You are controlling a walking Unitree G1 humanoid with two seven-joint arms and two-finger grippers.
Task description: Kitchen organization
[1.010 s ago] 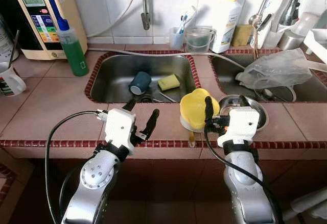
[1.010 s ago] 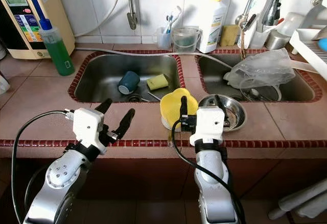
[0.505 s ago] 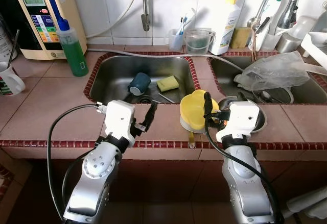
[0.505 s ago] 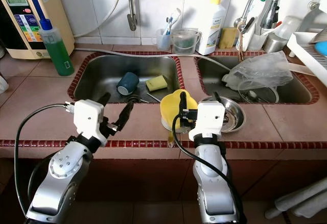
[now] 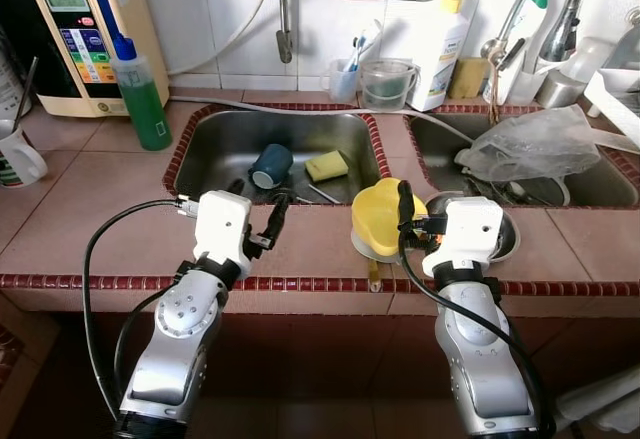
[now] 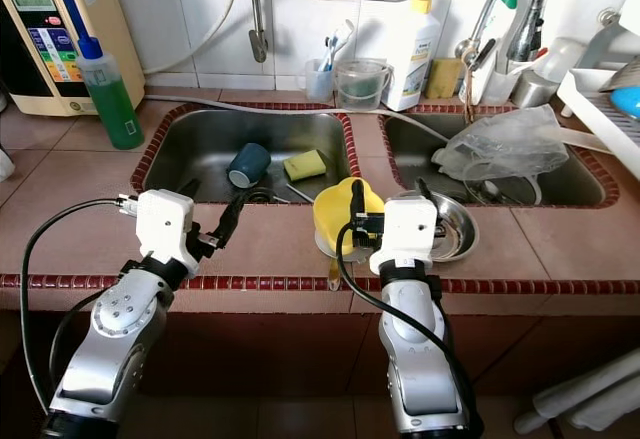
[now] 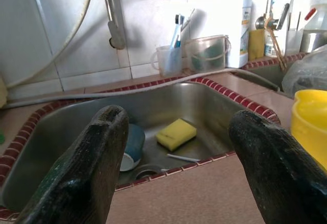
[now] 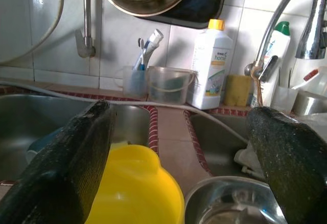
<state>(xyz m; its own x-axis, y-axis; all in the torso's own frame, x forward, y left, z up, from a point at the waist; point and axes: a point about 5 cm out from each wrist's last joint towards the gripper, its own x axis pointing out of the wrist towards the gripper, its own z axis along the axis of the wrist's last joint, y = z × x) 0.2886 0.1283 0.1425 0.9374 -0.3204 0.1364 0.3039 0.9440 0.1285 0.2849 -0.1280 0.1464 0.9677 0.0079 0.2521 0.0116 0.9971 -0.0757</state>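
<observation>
Head views: the left gripper (image 5: pixel 255 221) has crept forward over the last second and now hangs at the front rim of the left stainless-steel sink basin (image 5: pixel 215 154), its fingers spread and holding nothing. A second ago it hung further back over the pink-tiled countertop (image 5: pixel 90 229), but it does not seem to be lining up on anything inside the basin. There a dark blue cup (image 5: pixel 270 165) lies on its side near the drain, with a yellow sponge (image 5: pixel 328 165) just beside it toward the basin's right wall. The right gripper (image 5: pixel 425 221) has barely moved; it hovers at the counter's front edge with one finger beside a yellow plastic bowl (image 5: pixel 378 214) and the other over a shallow round steel dish (image 5: pixel 505 234). Its fingers are also parted and empty.

Left wrist view: the two black fingers (image 7: pixel 89 168) stand wide apart and frame the basin, with the blue cup and the sponge both lying between them but well beyond their tips.

Right wrist view: the fingers (image 8: pixel 71 152) straddle the gap where the yellow bowl meets the steel dish, gripping neither.

My judgement: nothing has been picked up yet. The left arm's advance does not show that the sink items are its next target.
</observation>
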